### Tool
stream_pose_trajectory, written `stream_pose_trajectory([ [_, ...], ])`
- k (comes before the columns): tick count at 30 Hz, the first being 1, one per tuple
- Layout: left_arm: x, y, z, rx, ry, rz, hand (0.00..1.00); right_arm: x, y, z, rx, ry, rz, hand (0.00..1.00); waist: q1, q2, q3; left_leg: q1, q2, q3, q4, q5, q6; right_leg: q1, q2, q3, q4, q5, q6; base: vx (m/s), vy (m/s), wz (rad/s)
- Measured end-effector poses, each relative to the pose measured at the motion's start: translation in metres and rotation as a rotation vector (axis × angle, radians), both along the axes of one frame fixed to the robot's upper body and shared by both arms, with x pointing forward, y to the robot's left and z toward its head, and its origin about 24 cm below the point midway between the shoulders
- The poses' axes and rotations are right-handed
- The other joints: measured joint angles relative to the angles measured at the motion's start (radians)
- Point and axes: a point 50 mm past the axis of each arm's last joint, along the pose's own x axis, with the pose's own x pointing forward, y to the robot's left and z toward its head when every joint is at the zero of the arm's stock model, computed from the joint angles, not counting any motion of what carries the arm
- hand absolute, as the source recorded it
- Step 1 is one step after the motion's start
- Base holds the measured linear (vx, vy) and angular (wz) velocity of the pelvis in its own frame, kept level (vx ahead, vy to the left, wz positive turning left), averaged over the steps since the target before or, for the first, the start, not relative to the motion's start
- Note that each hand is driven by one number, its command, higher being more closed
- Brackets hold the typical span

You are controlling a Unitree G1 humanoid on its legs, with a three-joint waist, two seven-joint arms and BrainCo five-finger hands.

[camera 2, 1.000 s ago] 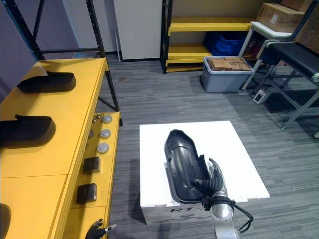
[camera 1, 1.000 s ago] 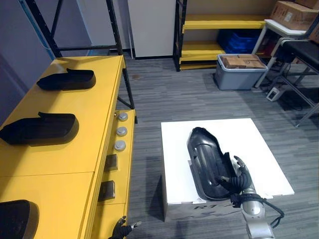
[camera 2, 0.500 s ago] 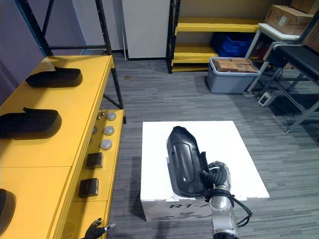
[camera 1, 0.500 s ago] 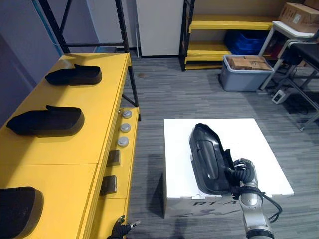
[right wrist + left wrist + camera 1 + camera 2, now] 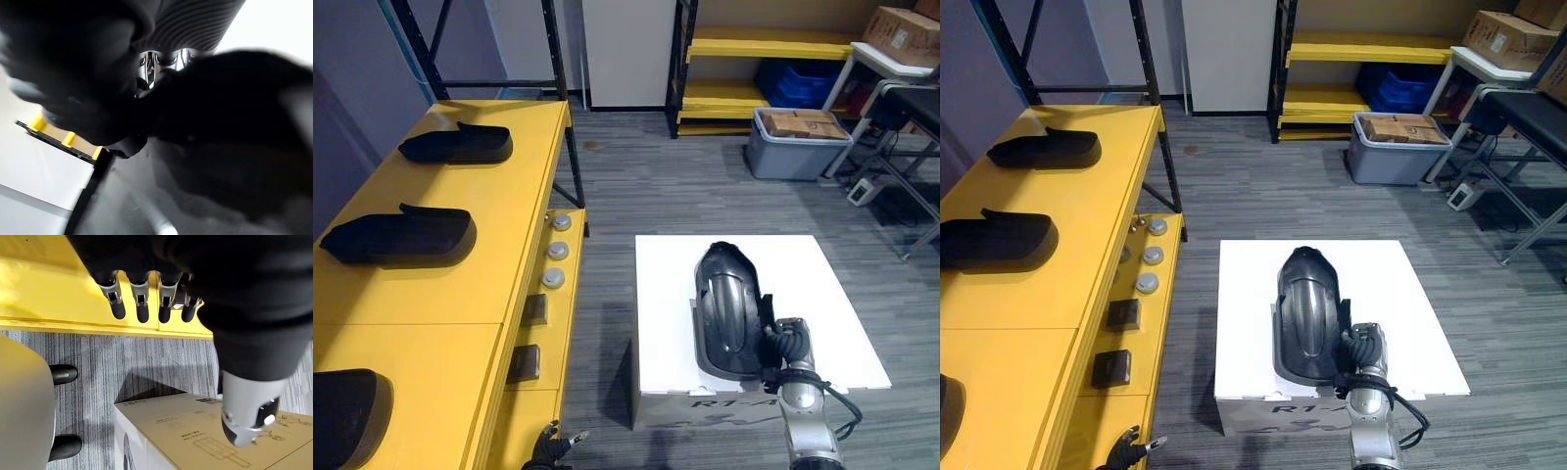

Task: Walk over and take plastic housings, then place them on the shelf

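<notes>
A black plastic housing (image 5: 728,305) lies open side up on the white box (image 5: 827,294) in front of me. My right hand (image 5: 784,345) is at the housing's near right edge, with its fingers curled round the rim; in the right wrist view the dark housing (image 5: 234,142) shows close past the hand's cover (image 5: 73,73). Three more black housings (image 5: 455,145) (image 5: 396,238) (image 5: 347,416) lie on the yellow shelf top (image 5: 499,225) to the left. My left hand (image 5: 551,450) hangs low beside the shelf, its fingers (image 5: 139,301) straight and empty.
Round knobs (image 5: 555,251) and dark blocks sit on the shelf's lower yellow ledge. A black rack post (image 5: 563,108) rises at the shelf's far corner. A grey bin with a cardboard box (image 5: 793,142) and a yellow rack (image 5: 754,49) stand at the back. A cardboard box (image 5: 195,431) rests on the floor.
My right hand's fingers have curled round the housing's near edge, and the housing has turned a little on the box. The left hand has stayed put.
</notes>
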Motion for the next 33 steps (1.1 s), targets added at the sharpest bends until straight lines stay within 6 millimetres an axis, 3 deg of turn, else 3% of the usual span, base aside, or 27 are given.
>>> stream_pose_trajectory([
  [8,0.023,0.001,0.021,0.029,-0.159,0.020,0.00,-0.009,0.000,0.020,-0.027,-0.102,-0.048,1.00,-0.002,0.012,0.005,-0.013,0.000,-0.006,0.009,-0.001,-0.001,-0.008,0.000,-0.004,0.003,-0.002,0.001,0.00,0.000,0.02],
  [16,0.074,-0.010,0.082,0.035,-0.519,-0.002,0.00,-0.009,0.007,0.070,-0.076,-0.349,-0.042,1.00,0.001,0.014,0.006,-0.026,-0.003,-0.038,0.022,-0.001,-0.001,-0.010,-0.005,-0.034,0.020,-0.018,-0.001,0.01,0.000,0.12],
  [25,0.099,-0.046,0.155,-0.084,-0.883,-0.110,0.00,-0.004,0.048,0.095,-0.039,-0.493,0.141,1.00,0.000,0.016,0.005,-0.026,-0.009,-0.039,0.038,-0.006,0.006,-0.004,-0.013,-0.036,0.030,-0.021,0.001,0.00,0.000,0.00],
  [33,0.103,-0.082,0.182,-0.291,-1.006,-0.195,0.00,-0.003,0.082,0.101,-0.029,-0.522,0.327,1.00,-0.001,0.028,-0.005,-0.025,-0.010,-0.038,0.047,-0.007,0.006,-0.004,-0.014,-0.034,0.038,-0.020,0.000,-0.01,0.004,0.00],
])
